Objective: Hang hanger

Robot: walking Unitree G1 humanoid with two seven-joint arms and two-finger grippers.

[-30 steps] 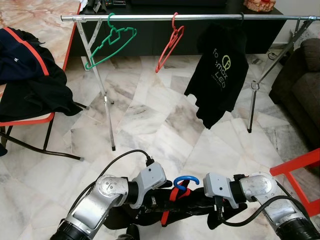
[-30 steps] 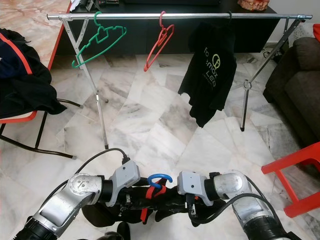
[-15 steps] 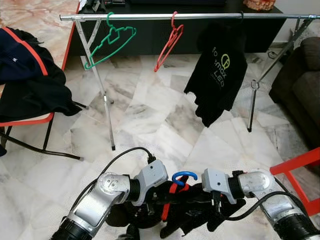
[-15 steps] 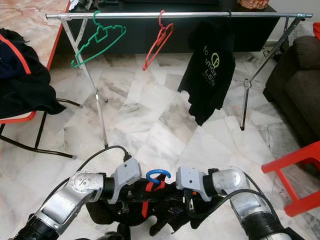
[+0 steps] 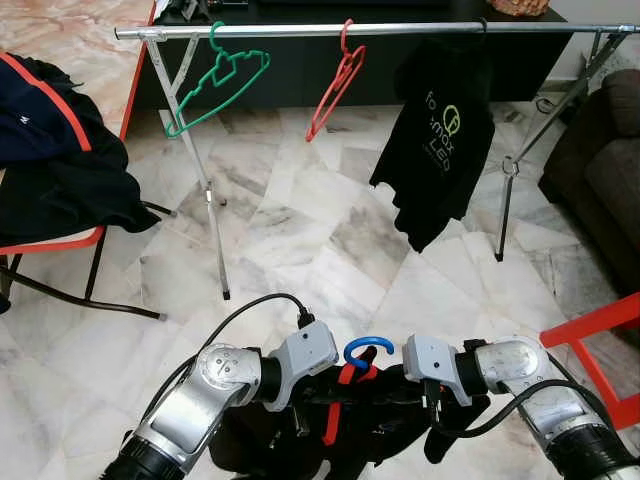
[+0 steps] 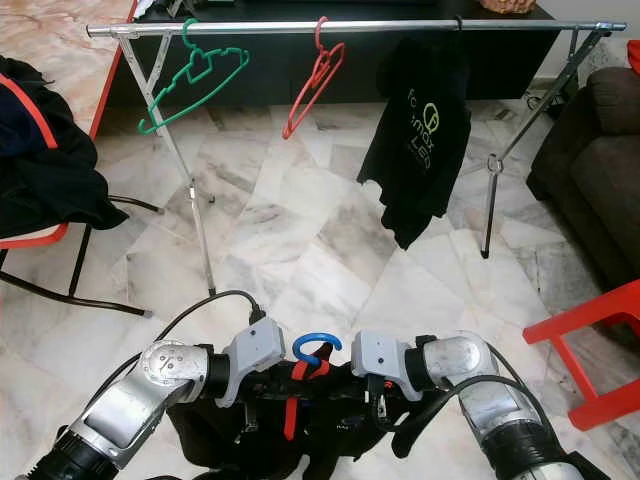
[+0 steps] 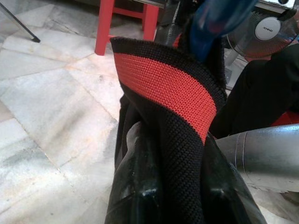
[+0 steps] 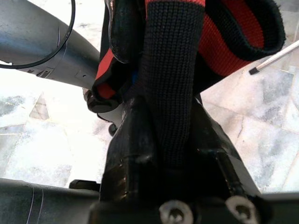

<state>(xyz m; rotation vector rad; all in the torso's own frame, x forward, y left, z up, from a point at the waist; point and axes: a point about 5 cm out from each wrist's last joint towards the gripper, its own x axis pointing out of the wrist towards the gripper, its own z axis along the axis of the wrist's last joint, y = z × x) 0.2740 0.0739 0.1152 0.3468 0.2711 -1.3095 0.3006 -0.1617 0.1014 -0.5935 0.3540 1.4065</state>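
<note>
low before the robot, the left claw [image 7: 163, 196] and right claw [image 8: 168, 163] each pinch the black-and-red garment [image 5: 345, 435] draped on the blue hanger [image 5: 366, 349], held between them, well short of the rail [image 5: 300, 30] with its green hanger [image 5: 225, 80] and red hanger [image 5: 335, 85].

The long rail [image 5: 400, 28] runs across the far side, from 11 o'clock to 1 o'clock. Two bare hangers [image 5: 222, 80] hang on it, with a shirt [image 5: 437, 140] to their right. A chair with clothes [image 5: 50, 160] is at 10 o'clock. A sofa [image 5: 610, 170] is at 2 o'clock. Close at 6 o'clock, the left claw [image 7: 163, 205] and right claw [image 8: 173, 182] each pinch a garment [image 5: 370, 430], which has a hanger hook [image 5: 366, 349] sticking up between them.
</note>
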